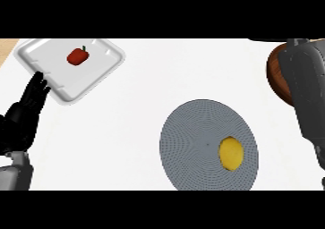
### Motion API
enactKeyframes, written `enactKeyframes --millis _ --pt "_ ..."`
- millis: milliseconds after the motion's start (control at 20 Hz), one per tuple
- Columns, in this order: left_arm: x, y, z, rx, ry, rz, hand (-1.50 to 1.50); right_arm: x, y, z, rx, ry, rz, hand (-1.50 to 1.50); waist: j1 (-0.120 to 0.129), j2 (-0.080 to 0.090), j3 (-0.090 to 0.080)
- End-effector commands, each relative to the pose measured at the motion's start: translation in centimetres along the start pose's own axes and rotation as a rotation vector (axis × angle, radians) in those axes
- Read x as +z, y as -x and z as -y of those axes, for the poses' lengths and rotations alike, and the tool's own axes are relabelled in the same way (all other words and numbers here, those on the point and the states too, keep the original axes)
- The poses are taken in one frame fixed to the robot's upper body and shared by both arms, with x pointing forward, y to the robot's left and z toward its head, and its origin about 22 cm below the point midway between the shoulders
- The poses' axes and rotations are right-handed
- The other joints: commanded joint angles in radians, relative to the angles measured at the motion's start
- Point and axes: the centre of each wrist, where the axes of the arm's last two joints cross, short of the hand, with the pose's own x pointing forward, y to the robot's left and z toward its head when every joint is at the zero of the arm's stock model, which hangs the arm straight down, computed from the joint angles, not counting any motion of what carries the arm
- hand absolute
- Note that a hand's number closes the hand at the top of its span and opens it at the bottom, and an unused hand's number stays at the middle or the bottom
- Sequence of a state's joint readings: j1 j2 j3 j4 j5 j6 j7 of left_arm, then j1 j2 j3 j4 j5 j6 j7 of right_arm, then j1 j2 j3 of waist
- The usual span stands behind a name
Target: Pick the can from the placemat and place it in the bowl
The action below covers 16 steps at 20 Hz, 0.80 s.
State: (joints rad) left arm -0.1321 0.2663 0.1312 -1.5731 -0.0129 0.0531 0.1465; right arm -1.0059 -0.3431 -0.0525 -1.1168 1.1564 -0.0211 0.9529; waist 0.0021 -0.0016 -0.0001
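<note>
Head view shows the left hand point(23, 116) resting open at the left edge, fingers straight and pointing up the tabletop point(158, 76), its fingertips just beside the corner of a white square tray point(92, 76). That tray holds a small red pepper point(77, 55) and nothing else. The right forearm point(313, 103) reaches up along the right edge, and its hand is out of sight past the top of the frame, so I cannot tell whether the fingers are apart, together or clamped on anything. Beneath that forearm lies a brown rounded shape point(278, 74), probably the bowl (only a sliver of its rim shows).

Further out, the round grey placemat point(191, 134) sits low in the middle, well apart from both arms. On its right half lies a yellow oval object point(231, 153); it looks more like a lemon than a can, and no other can-like thing is in sight.

The risks, as I judge them: if that yellow item is the target, its rounded form may roll when touched. The right forearm also covers the bowl, so a placement there could be misjudged or could nudge the bowl sideways.
</note>
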Motion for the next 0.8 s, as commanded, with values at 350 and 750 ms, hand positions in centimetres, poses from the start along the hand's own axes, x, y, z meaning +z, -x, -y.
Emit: enactKeyframes --millis 350,750 --pt "1.0 1.7 0.3 0.006 -0.011 0.013 0.0 -5.9 11.1 -3.4 -0.081 0.01 -0.064 1.5 0.009 0.005 0.0" --pt "0.6 -0.9 1.2 -0.004 0.016 0.015 0.0 -10.3 15.5 -3.5 -0.109 0.009 -0.064 1.5 0.024 0.008 0.001"
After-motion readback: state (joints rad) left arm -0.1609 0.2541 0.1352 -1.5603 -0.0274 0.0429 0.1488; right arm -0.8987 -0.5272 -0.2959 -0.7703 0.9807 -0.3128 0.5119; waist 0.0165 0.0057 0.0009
